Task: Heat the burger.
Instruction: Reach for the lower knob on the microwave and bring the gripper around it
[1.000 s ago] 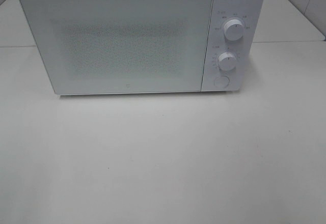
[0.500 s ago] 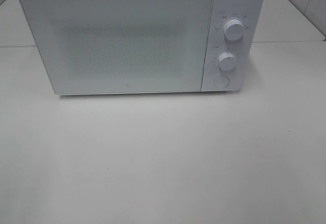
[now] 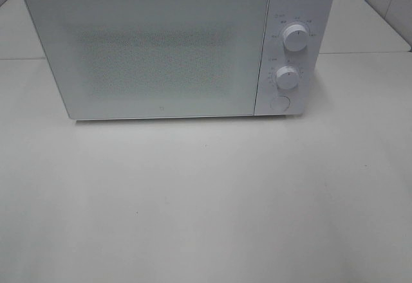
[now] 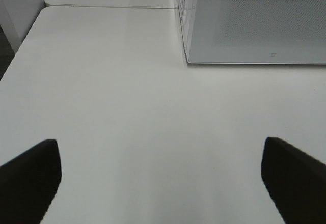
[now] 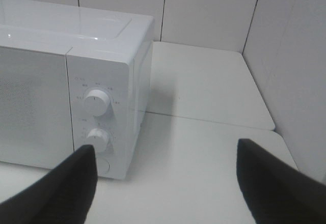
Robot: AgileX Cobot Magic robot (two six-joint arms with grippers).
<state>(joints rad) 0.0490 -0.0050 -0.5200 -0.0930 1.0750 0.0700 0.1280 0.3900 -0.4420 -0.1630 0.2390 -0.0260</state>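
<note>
Here, on your left, the left gripper hangs over the bare desk. Its two dark fingers are spread wide with nothing between them, and its camera catches the near left corner of the microwave ahead. From the high camera you see the white microwave standing at the back of the desk. Its door is shut flush and takes up most of the front, and the speckled window is too cloudy to see through. Right of the door runs the control panel: an upper knob, a lower knob beneath it, and a round button at the bottom. You won't find the burger in any view, and you cannot tell whether it sits behind that door. On your right, the right gripper is held above the desk, off the microwave's right front corner. Its fingers are parted wide and hold nothing, and the tiled wall stands behind.
</note>
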